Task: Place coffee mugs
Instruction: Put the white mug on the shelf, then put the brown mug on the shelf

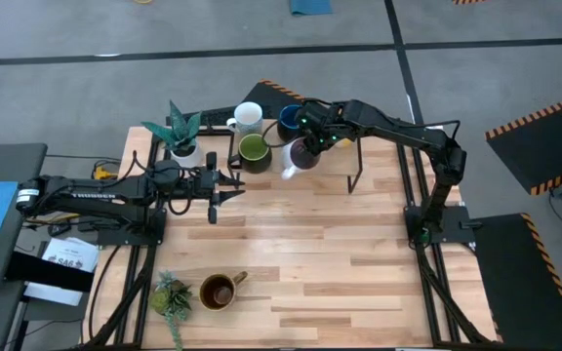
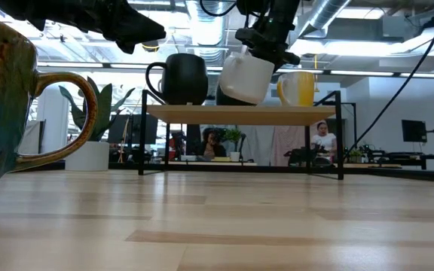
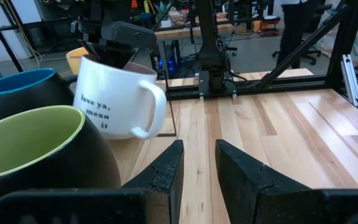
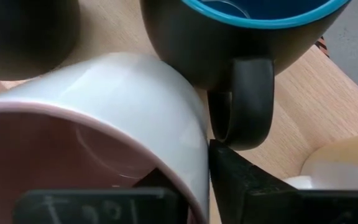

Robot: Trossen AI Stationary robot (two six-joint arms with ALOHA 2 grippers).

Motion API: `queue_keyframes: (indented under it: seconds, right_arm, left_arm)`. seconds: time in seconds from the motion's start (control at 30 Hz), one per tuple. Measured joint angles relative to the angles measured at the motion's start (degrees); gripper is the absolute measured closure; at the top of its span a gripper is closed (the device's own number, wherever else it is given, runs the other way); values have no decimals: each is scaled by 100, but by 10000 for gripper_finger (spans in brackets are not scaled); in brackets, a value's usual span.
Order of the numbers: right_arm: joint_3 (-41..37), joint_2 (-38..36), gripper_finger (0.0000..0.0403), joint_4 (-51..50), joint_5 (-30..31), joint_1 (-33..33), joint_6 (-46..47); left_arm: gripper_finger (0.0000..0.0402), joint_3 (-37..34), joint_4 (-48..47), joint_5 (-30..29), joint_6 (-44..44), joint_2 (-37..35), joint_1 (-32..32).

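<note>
A mug, white outside and pink inside (image 1: pixel 301 156), with printed words on its wall (image 3: pixel 114 99), hangs tilted in my right gripper (image 1: pixel 307 136) over a low wooden shelf (image 2: pixel 239 114). On the shelf stand a dark mug with a green inside (image 1: pixel 254 149), a dark mug with a blue inside (image 1: pixel 289 119), a white mug (image 1: pixel 247 117) and an orange-yellow mug (image 2: pixel 300 88). A brown mug (image 1: pixel 220 291) stands on the table near its near edge. My left gripper (image 1: pixel 232 187) is nearly closed and hovers level just in front of the shelf, touching nothing. My right gripper holds the pink-inside mug by its rim (image 4: pixel 194 168), one finger inside the cup and one finger (image 4: pixel 241 183) outside against the wall. It comes from above, slanting in from the table's right. The mug is tilted (image 2: pixel 246 75); whether its base touches the shelf I cannot tell.
A leafy plant in a white pot (image 1: pixel 181 136) stands at the shelf's left end, and a small plant (image 1: pixel 171 292) lies beside the brown mug. The blue mug's handle (image 4: pixel 241 102) is close to the held mug. Bare wood (image 1: pixel 359 253) spreads over the table's middle and right.
</note>
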Motion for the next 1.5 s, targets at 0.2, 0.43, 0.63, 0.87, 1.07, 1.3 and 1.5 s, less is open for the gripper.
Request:
queue_keyframes:
  seconds: [0.2,0.43,0.63,0.87,1.07,1.3,1.5]
  right_arm:
    - [0,-2,279,21,-10,9,20]
    - [2,-11,234,79,-13,7,19]
    - [2,-11,218,369,-13,39,17]
    - [2,-9,220,218,-11,42,12]
    - [5,-122,221,31,-11,42,-103]
    - [7,-601,221,-16,28,37,-247]
    - [7,-1002,221,-219,50,296,-477]
  left_arm:
    - [323,0,0,0,0,-2,0]
    - [323,0,1,0,0,-1,-1]
    - [323,0,2,0,0,0,-2]
    - [323,0,0,0,0,-1,-1]
    - [323,0,-22,0,0,0,0]
    - [323,0,-42,0,0,0,-2]
    - [323,0,-48,0,-2,-1,-1]
